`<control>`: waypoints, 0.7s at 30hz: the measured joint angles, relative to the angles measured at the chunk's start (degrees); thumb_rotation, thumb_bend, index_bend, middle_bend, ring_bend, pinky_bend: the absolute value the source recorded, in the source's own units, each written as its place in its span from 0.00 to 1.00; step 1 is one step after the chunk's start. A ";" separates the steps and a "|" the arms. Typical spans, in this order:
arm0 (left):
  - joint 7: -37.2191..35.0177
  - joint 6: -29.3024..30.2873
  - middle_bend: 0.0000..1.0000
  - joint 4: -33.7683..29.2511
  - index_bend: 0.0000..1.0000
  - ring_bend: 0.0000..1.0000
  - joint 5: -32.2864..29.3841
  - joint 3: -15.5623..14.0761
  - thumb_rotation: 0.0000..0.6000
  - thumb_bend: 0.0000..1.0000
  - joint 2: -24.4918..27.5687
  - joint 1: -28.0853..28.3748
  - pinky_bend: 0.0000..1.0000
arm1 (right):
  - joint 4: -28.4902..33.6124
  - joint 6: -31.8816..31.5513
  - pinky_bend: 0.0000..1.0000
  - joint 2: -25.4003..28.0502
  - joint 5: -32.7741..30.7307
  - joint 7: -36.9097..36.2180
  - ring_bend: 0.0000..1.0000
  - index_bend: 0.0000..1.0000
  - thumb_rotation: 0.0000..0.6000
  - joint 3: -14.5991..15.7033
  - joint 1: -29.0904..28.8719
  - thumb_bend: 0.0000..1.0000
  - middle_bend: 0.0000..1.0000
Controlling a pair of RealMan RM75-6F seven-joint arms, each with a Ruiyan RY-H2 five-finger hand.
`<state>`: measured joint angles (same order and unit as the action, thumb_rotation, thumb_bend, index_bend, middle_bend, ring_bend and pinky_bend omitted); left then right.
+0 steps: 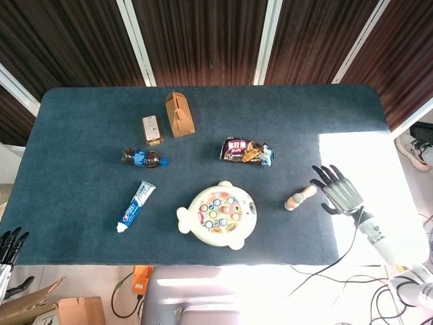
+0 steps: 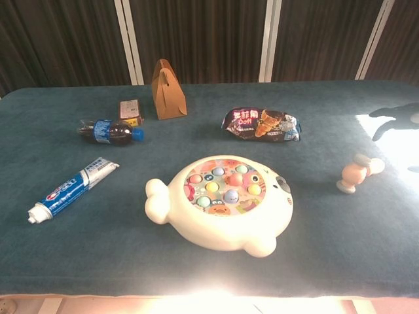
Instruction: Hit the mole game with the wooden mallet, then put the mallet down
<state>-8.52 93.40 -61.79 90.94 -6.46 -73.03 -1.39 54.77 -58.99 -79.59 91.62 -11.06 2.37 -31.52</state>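
Head view: mallet [image 1: 299,198] beside right hand [image 1: 338,191].

On the surface [image 1: 88,122] we see the mole game [image 1: 218,214] near the front edge, with the mallet [image 1: 300,198] lying to its right and the toothpaste tube [image 1: 136,206] to its left. Behind the game lies the snack bag [image 1: 246,151]. Further left sit the bottle [image 1: 143,158], the small box [image 1: 152,129] and the paper carton [image 1: 178,114] behind it.
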 measured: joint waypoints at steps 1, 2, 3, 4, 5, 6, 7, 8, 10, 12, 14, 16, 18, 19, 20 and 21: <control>0.26 -0.40 0.00 -0.07 0.00 0.00 -0.40 0.30 1.00 0.12 -0.04 -0.01 0.07 | -1.85 0.19 0.00 -1.25 0.53 -1.30 0.00 0.35 1.00 0.10 -0.51 0.30 0.07; 0.53 -0.66 0.00 -0.11 0.00 0.00 -0.71 0.55 1.00 0.12 -0.07 -0.01 0.07 | -3.12 0.31 0.00 -2.12 0.94 -2.10 0.00 0.37 1.00 0.19 -0.88 0.30 0.08; 0.84 -0.87 0.00 -0.16 0.00 0.00 -1.01 0.81 1.00 0.12 -0.09 -0.03 0.07 | -4.26 0.42 0.00 -2.93 1.33 -2.72 0.00 0.38 1.00 0.31 -1.24 0.30 0.10; 1.16 -1.07 0.00 -0.20 0.00 0.00 -1.32 1.07 1.00 0.12 -0.12 -0.05 0.07 | -5.30 0.53 0.01 -3.68 1.70 -3.16 0.00 0.39 1.00 0.42 -1.58 0.30 0.10; 1.56 -1.35 0.00 -0.26 0.00 0.00 -1.72 1.41 1.00 0.12 -0.16 -0.08 0.07 | -6.51 0.69 0.01 -4.62 2.13 -3.61 0.00 0.39 1.00 0.59 -2.02 0.30 0.11; 1.74 -1.51 0.00 -0.30 0.00 0.00 -1.90 1.58 1.00 0.12 -0.18 -0.11 0.07 | -7.17 0.81 0.02 -5.21 2.44 -3.95 0.00 0.40 1.00 0.71 -2.34 0.30 0.12; 1.77 -1.55 0.00 -0.33 0.00 0.00 -1.93 1.63 1.00 0.12 -0.19 -0.12 0.07 | -7.67 0.95 0.02 -5.63 2.74 -4.28 0.00 0.40 1.00 0.83 -2.65 0.30 0.13; 1.82 -1.62 0.00 -0.36 0.00 0.00 -1.98 1.68 1.00 0.12 -0.20 -0.13 0.07 | -7.93 1.00 0.03 -5.80 2.80 -4.41 0.01 0.41 1.00 0.89 -2.72 0.30 0.14; 2.13 -2.05 0.00 -0.51 0.00 0.00 -2.27 1.89 1.00 0.12 -0.18 -0.14 0.07 | -8.53 1.12 0.05 -6.37 2.89 -4.75 0.02 0.42 1.00 0.98 -2.94 0.30 0.16; 2.45 -2.63 0.00 -0.66 0.00 0.00 -2.57 2.05 1.00 0.12 -0.11 -0.17 0.07 | -9.22 1.17 0.05 -7.14 2.96 -5.50 0.03 0.44 1.00 0.99 -3.20 0.30 0.17; 2.78 -3.05 0.00 -0.99 0.00 0.00 -2.80 2.24 1.00 0.12 0.08 -0.27 0.07 | -10.07 1.16 0.06 -7.99 3.05 -6.68 0.04 0.45 1.00 1.05 -3.46 0.30 0.18; 3.01 -3.18 0.00 -1.21 0.00 0.00 -2.85 2.39 1.00 0.12 0.23 -0.40 0.07 | -11.08 1.03 0.06 -8.55 3.15 -7.21 0.04 0.46 1.00 1.16 -3.63 0.30 0.19; 3.05 -3.35 0.00 -1.38 0.00 0.00 -2.96 2.47 1.00 0.12 0.38 -0.48 0.07 | -11.71 0.96 0.06 -8.93 3.10 -7.29 0.04 0.46 1.00 1.23 -3.67 0.30 0.19; 3.06 -3.43 0.00 -1.57 0.00 0.00 -3.12 2.59 1.00 0.12 0.52 -0.55 0.07 | -11.83 0.97 0.06 -9.04 3.01 -7.45 0.04 0.47 1.00 1.26 -3.66 0.30 0.20; 3.09 -3.45 0.00 -1.69 0.00 0.00 -3.23 2.74 1.00 0.12 0.61 -0.59 0.07 | -11.88 0.98 0.06 -9.12 2.95 -7.64 0.05 0.48 1.00 1.29 -3.66 0.30 0.20; 3.18 -3.46 0.00 -1.77 0.00 0.00 -3.31 2.86 1.00 0.12 0.68 -0.63 0.07 | -11.98 0.99 0.06 -9.21 2.92 -7.80 0.05 0.48 1.00 1.33 -3.67 0.30 0.21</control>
<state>-5.34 89.94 -63.56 87.62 -3.60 -72.35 -2.02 42.79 -58.00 -88.81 94.54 -18.85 3.70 -35.20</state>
